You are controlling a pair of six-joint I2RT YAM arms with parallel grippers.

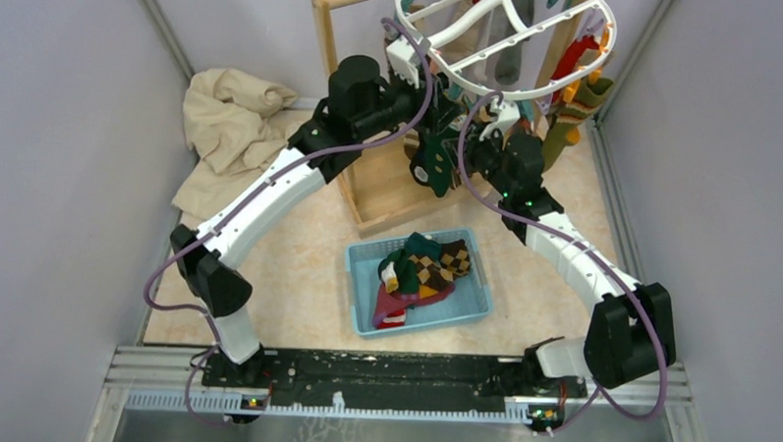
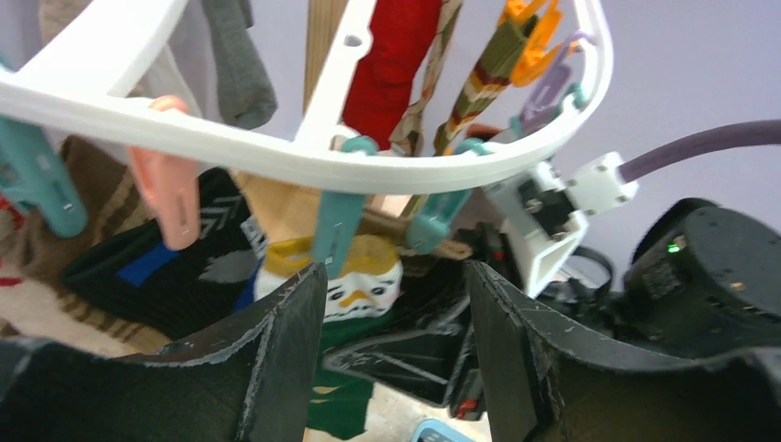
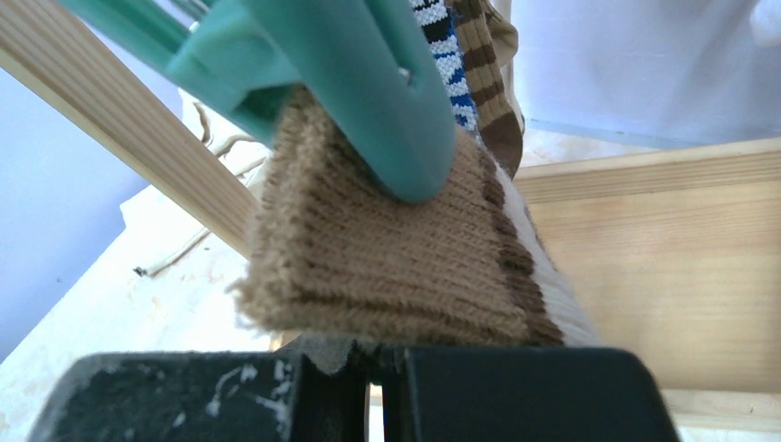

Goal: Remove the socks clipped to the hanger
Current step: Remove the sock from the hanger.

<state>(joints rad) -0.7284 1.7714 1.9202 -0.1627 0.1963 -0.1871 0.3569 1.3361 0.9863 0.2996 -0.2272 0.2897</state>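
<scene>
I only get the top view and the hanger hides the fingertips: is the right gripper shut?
Observer: Yes, the right gripper is shut, right under a tan sock. I cannot tell if it pinches the sock.
Operator: Is that sock off its clip?
Observer: No, a teal clip grips its upper part.
Operator: And the left side?
Observer: The left gripper is open below the hanger, with a snowman sock just beyond the gap.
</scene>
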